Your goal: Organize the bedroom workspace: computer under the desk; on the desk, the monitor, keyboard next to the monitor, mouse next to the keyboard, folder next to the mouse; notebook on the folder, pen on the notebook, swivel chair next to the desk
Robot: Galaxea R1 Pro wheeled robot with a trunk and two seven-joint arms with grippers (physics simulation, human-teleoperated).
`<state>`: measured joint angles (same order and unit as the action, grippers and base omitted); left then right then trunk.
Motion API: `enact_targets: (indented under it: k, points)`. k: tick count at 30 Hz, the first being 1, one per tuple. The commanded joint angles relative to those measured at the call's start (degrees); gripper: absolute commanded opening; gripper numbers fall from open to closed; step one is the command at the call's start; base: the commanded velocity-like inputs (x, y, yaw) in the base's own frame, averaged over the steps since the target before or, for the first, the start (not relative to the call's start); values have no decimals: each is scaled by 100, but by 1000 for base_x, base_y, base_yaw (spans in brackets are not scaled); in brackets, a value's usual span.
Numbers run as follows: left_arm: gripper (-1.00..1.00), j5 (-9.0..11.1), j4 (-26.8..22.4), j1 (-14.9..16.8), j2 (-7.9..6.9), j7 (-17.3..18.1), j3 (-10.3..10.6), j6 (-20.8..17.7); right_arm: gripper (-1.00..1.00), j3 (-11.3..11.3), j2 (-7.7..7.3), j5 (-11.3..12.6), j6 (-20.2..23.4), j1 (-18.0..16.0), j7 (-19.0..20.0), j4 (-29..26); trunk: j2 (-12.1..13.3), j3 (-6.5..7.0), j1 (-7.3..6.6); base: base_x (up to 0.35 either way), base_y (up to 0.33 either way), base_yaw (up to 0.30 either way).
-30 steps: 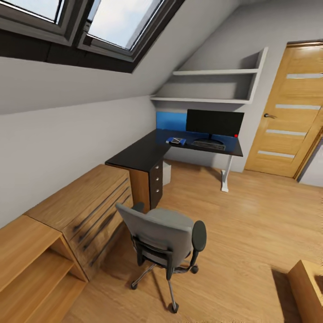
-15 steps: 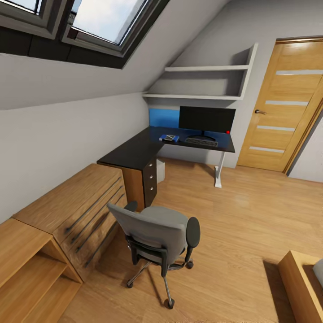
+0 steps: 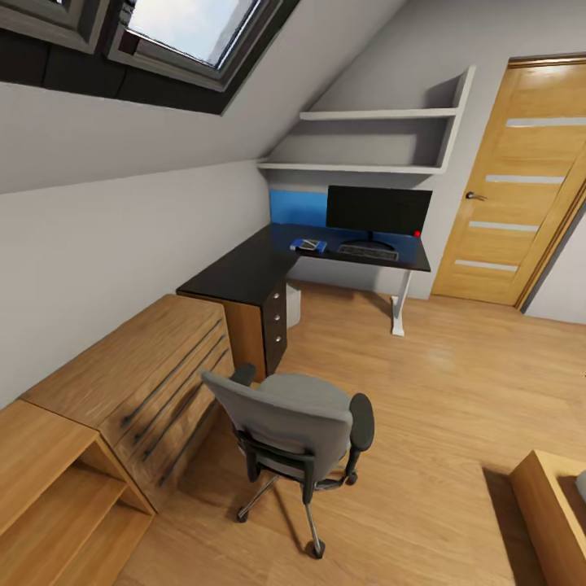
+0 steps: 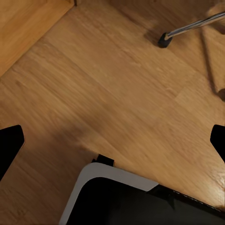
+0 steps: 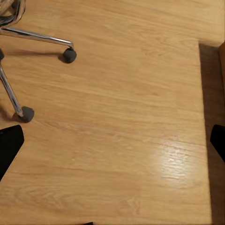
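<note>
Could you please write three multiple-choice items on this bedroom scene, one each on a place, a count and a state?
1. Where is the monitor?
A. on the floor
B. on the desk
C. on the swivel chair

2. How many wall shelves are above the desk?
A. two
B. four
C. none

3. What state is the wooden door in?
A. wide open
B. off its hinges
C. closed

Answers: 1 B, the dark screen stands at the back of the black desktop. 2 A, two grey boards sit one above the other. 3 C, it sits flat within its frame.
</note>
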<state>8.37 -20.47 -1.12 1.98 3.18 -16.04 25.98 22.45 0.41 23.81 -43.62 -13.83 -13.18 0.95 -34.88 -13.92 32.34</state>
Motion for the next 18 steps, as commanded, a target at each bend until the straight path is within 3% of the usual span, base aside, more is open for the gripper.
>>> enact_targets:
  k: [1,10,18]
  points:
    - [100,59,-9,-2,3,33,-5,0,100,50,3,18,-15,-6,-36,10,-7,-16,3,128,288,-101]
    - [100,57,-7,-2,4,33,1,-2,100,49,-3,19,-15,-6,-36,10,-7,-73,3,109,284,-160]
    - [100,52,-7,-2,4,33,4,-4,100,49,-5,19,-15,-6,-36,10,-7,-88,3,30,81,-226]
